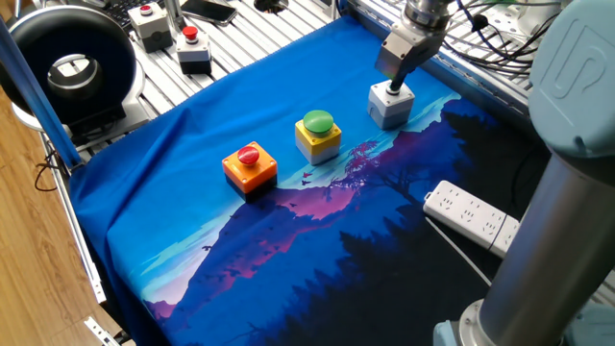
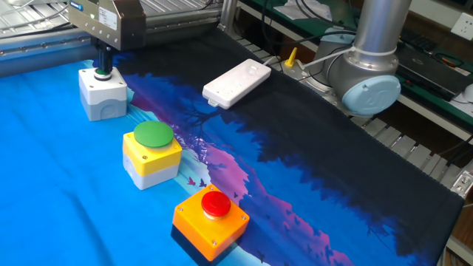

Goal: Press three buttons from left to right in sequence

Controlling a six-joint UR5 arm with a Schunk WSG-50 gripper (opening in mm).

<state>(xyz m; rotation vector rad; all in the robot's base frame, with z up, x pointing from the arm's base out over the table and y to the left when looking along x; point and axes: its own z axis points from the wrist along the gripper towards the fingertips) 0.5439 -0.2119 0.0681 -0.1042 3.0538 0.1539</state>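
Three button boxes stand in a row on the blue cloth: the orange box with a red cap (image 1: 250, 165) (image 2: 211, 218), the yellow box with a large green cap (image 1: 318, 136) (image 2: 151, 154), and the grey-white box with a small green cap (image 1: 390, 104) (image 2: 102, 94). My gripper (image 1: 394, 85) (image 2: 103, 66) stands straight over the grey-white box. Its dark fingertips are together as one tip, resting on or just above the small green cap, which they mostly hide.
A white power strip (image 1: 476, 216) (image 2: 236, 83) lies on the dark part of the cloth to the right of the row. A grey box (image 1: 149, 24) and a black box (image 1: 193, 48) with red caps stand beyond the cloth. A black ring light (image 1: 72, 67) stands at far left.
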